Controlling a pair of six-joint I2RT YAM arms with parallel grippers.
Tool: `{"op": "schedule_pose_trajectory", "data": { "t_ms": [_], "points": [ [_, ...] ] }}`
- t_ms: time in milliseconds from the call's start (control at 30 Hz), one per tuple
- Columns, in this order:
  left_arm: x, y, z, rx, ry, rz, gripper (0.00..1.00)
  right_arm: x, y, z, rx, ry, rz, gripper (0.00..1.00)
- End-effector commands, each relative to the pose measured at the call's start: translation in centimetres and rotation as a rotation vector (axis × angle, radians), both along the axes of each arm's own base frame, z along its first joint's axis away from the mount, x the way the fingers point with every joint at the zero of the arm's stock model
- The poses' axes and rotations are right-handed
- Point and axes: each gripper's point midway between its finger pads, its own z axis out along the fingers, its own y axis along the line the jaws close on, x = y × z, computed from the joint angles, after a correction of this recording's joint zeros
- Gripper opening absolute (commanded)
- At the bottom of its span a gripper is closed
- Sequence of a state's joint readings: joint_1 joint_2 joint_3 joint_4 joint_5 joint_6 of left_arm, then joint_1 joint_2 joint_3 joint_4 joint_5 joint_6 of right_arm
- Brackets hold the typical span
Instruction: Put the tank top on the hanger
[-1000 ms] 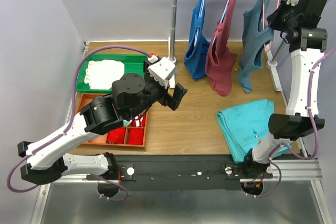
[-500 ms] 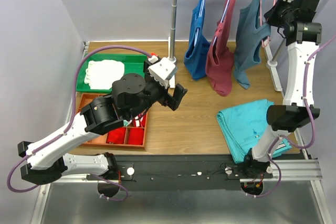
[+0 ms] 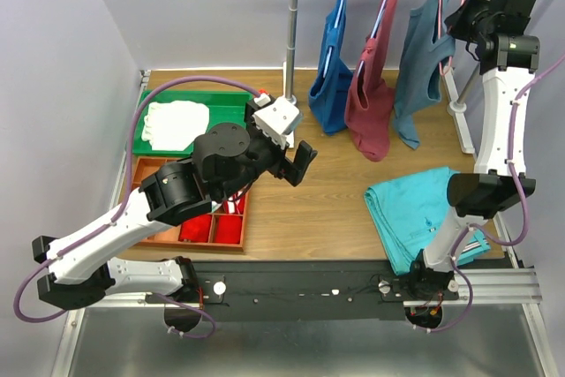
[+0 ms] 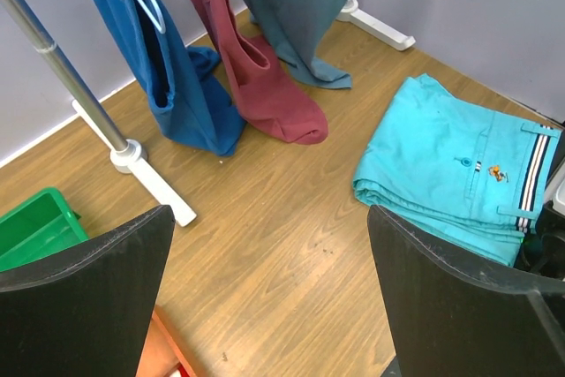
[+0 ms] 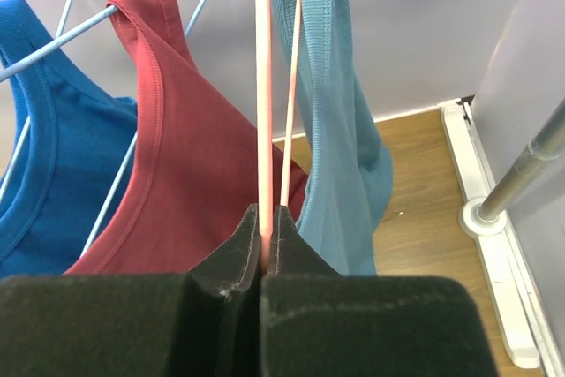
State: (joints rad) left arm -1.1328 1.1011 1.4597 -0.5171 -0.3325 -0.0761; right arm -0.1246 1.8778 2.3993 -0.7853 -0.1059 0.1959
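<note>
Tank top [image 3: 422,50] hangs on hanger [image 5: 262,86] over far-right corner of worktop, strap draped over pink wire, hem low near wood. I see right gripper [image 5: 266,218] pinched tight on hanger wire, raised high above far edge. Maroon top [image 3: 371,103] just beside on left, royal-blue top [image 3: 331,68] beyond it, both on pale hangers. Folded turquoise trousers [image 3: 415,205] near right edge. My left gripper [image 4: 269,245] spread wide, holding nothing, hovering mid-worktop, beside orange bin [image 3: 143,167] at left edge.
</note>
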Motion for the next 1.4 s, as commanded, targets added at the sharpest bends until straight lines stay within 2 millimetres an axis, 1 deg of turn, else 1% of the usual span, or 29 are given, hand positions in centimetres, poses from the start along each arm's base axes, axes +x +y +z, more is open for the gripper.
{"op": "schedule_pose_trajectory", "data": {
  "t_ms": [0,167,367,467,500,567,600,633,667,700,733,767,833,867,900,933,967,1000,1033,1067,1100,1133,1167,1200,1233,1267,1300,1333,1367],
  "points": [
    [0.1,-0.2,0.2,-0.006,-0.003,0.001,0.99,0.7,-0.1,1.2,0.024,-0.057,-0.004,0.01],
    [0.1,-0.4,-0.3,0.003,0.005,0.0,0.99,1.2,0.2,-0.6,0.044,-0.025,0.006,0.01],
    [0.1,-0.3,-0.4,0.0,0.01,0.003,0.99,1.2,-0.1,-1.4,0.054,0.001,-0.009,0.02],
    [0.2,-0.3,-0.4,-0.002,0.012,0.005,0.99,0.7,0.1,-1.5,0.057,0.004,-0.009,0.06],
    [0.2,-0.3,-0.4,-0.005,0.012,0.005,0.99,0.3,0.2,-0.9,0.059,-0.007,-0.008,0.16],
    [0.1,-0.4,-0.5,-0.006,0.016,0.001,0.99,-0.1,0.3,-1.2,0.065,0.002,-0.008,0.28],
    [0.1,-0.4,-0.5,-0.009,0.018,0.004,0.99,-0.3,0.3,-1.0,0.069,0.0,-0.01,0.4],
    [0.1,-0.4,-0.6,-0.007,0.02,0.006,0.99,-1.0,0.4,-0.5,0.071,-0.006,-0.011,0.45],
    [0.1,-0.3,-0.6,-0.009,0.022,0.008,0.99,-1.3,0.3,-0.9,0.076,0.006,-0.017,0.5],
    [0.2,-0.2,-0.8,-0.009,0.025,0.019,0.99,-1.6,0.5,-0.8,0.086,0.005,-0.02,0.59],
    [0.3,0.0,-0.8,-0.013,0.025,0.027,0.99,-2.1,0.5,-0.4,0.091,-0.001,-0.024,0.63],
    [0.3,0.1,-0.9,-0.016,0.027,0.034,0.99,-3.0,0.7,0.5,0.093,-0.02,-0.023,0.66],
    [0.4,0.2,-1.4,-0.02,0.041,0.041,0.99,-4.1,0.8,0.6,0.107,-0.018,-0.028,0.75],
    [0.5,0.4,-1.5,-0.024,0.045,0.048,0.99,-5.5,1.0,2.1,0.107,-0.05,-0.029,0.8],
    [0.5,0.3,-1.9,-0.02,0.053,0.051,0.99,-6.2,1.2,2.5,0.115,-0.06,-0.029,0.86],
    [0.5,0.4,-2.0,-0.03,0.062,0.055,0.99,-6.7,1.2,1.9,0.123,-0.043,-0.031,0.88],
    [0.5,0.4,-2.1,-0.032,0.067,0.057,0.99,-7.5,1.4,2.0,0.13,-0.047,-0.026,0.89],
    [0.5,0.4,-2.6,-0.028,0.075,0.056,0.99,-9.4,2.1,3.4,0.148,-0.084,-0.009,0.91],
    [0.5,0.4,-2.7,-0.037,0.084,0.058,0.99,-10.0,2.6,2.0,0.162,-0.061,0.006,0.93],
    [0.5,0.5,-2.9,-0.041,0.092,0.06,0.99,-10.7,3.0,1.6,0.173,-0.06,0.02,0.95],
    [0.6,0.4,-3.4,-0.038,0.105,0.065,0.99,-13.2,3.8,3.1,0.197,-0.109,0.039,0.96],
    [0.7,0.5,-3.7,-0.04,0.113,0.067,0.99,-13.9,4.4,2.6,0.213,-0.113,0.067,0.97],
    [0.6,0.3,-3.9,-0.051,0.134,0.064,0.99,-14.4,4.8,-0.1,0.233,-0.06,0.078,0.99],
    [0.7,0.3,-4.3,-0.051,0.146,0.07,0.99,-15.4,5.3,-0.8,0.26,-0.051,0.088,0.99],
    [0.9,0.5,-5.0,-0.045,0.163,0.079,0.99,-17.3,6.2,-0.4,0.274,-0.076,0.124,1.0],
    [1.0,0.5,-5.4,-0.052,0.181,0.086,0.99,-17.9,6.8,-3.4,0.302,-0.013,0.143,1.0],
    [1.1,0.5,-5.9,-0.052,0.198,0.093,0.99,-18.8,7.4,-4.2,0.327,0.002,0.163,1.0],
    [1.4,0.7,-7.2,-0.038,0.22,0.113,0.99,-20.7,8.6,-4.0,0.343,-0.014,0.218,1.0],
    [1.5,0.8,-7.8,-0.036,0.237,0.119,0.99,-21.5,9.1,-5.2,0.363,0.008,0.237,1.0]
  ]
}}
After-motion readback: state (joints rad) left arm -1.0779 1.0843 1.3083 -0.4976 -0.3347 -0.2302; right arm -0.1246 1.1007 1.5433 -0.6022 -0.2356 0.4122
